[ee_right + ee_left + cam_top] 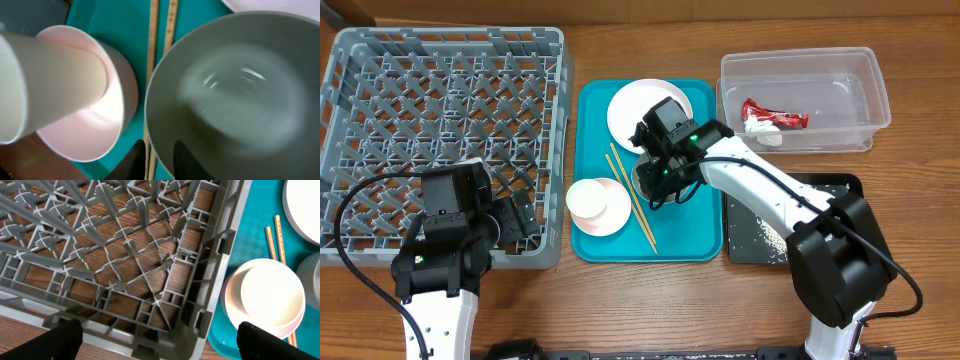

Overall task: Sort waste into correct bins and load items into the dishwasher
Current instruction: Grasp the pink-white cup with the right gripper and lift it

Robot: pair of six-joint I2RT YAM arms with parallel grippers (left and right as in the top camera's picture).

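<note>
Right wrist: right gripper [159,156] straddles grey-green bowl [235,85] rim (chopsticks [153,50] alongside).

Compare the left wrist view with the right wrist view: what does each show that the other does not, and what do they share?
Only left wrist: the lattice of the grey plastic dish rack and the open left hand. Only right wrist: the inside of the round grey-green bowl, with the right hand astride its rim. Both: the pale pink round bowl holding the small white cup, the thin light wooden chopsticks, the flat teal tray, the edge of the dish rack.
</note>
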